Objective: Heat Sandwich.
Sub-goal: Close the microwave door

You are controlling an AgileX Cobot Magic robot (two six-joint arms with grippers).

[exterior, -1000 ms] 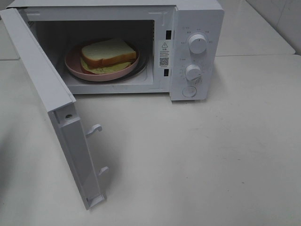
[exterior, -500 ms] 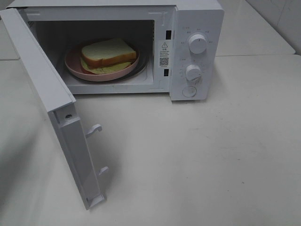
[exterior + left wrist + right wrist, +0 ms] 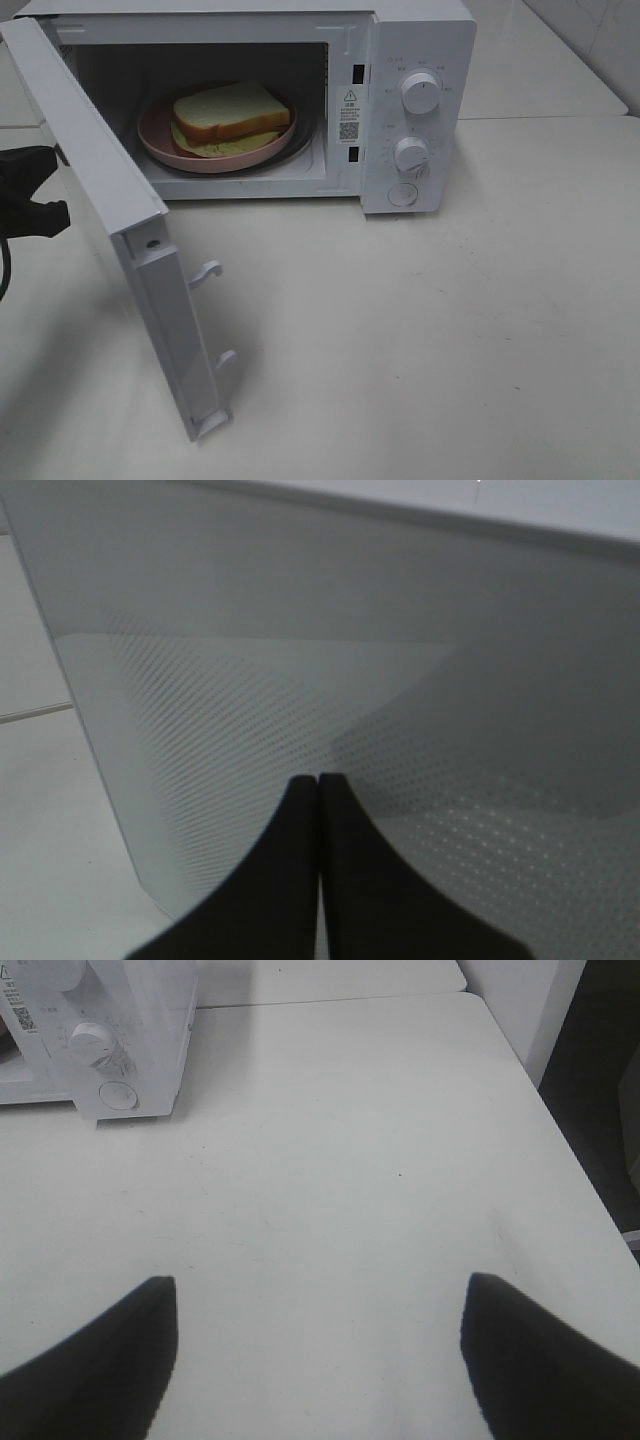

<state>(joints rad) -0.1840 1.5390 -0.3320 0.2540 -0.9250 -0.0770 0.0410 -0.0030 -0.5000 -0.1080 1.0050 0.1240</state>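
behind the open door [image 3: 95,170], the left gripper [image 3: 318,780] is held clenched, empty; the door should be pushed steadily near its free edge until latched, the sandwich [image 3: 228,112] being set inside the microwave [image 3: 420,60].

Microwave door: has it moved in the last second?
Yes. The door has swung slightly right, toward the control panel, with the left gripper now behind it.

White microwave [image 3: 420,50] on desk [image 3: 450,330], door [image 3: 100,170] swung wide open. Round pink plate [image 3: 228,164] inside. Control panel: two knobs [image 3: 421,92], round button [image 3: 403,195] below.
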